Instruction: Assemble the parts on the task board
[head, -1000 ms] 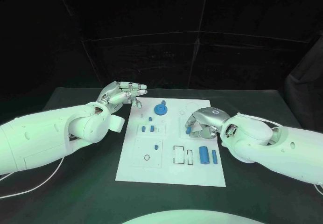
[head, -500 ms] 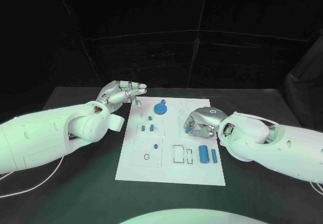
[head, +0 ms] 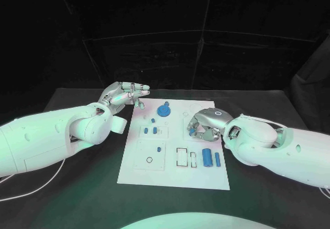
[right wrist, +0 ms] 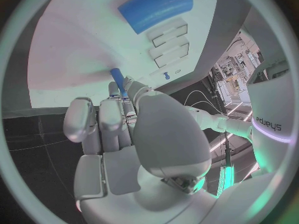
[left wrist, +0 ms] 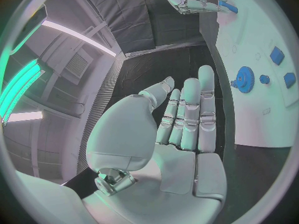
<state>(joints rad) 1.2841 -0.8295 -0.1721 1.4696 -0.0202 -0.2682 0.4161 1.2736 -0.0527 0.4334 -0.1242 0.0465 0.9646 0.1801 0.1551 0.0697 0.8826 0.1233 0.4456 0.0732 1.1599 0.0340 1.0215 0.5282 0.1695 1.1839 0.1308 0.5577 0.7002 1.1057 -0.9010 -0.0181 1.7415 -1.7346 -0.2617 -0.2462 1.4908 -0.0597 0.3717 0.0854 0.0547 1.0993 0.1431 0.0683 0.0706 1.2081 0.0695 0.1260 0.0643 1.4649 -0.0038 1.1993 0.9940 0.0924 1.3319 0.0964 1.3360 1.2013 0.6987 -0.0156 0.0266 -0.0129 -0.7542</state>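
Observation:
The white task board [head: 175, 171] lies in the middle of the table. My right hand [head: 203, 128] hangs curled over its right middle and pinches a thin blue peg [right wrist: 118, 82], whose tip points down at the board [right wrist: 69, 50]. My left hand [head: 125, 95] hovers off the board's far left corner, fingers [left wrist: 187, 109] straight and apart, holding nothing. A blue gear [head: 163, 111] sits at the far end. Small blue pieces [head: 151, 130] stand at mid-left. A thick blue cylinder [head: 207, 157] and a thin blue rod [head: 218, 159] lie at the near right.
Two outlined rectangular slots [head: 187, 159] lie beside the thick cylinder [right wrist: 156, 6]. An oval outline [head: 150, 161] marks the near-left panel. Dark tabletop [head: 82, 191] runs along both sides of the board, and a black curtain closes the back.
My right hand has turned slightly and shifted a little over the board with the peg. The left hand has stayed in place.

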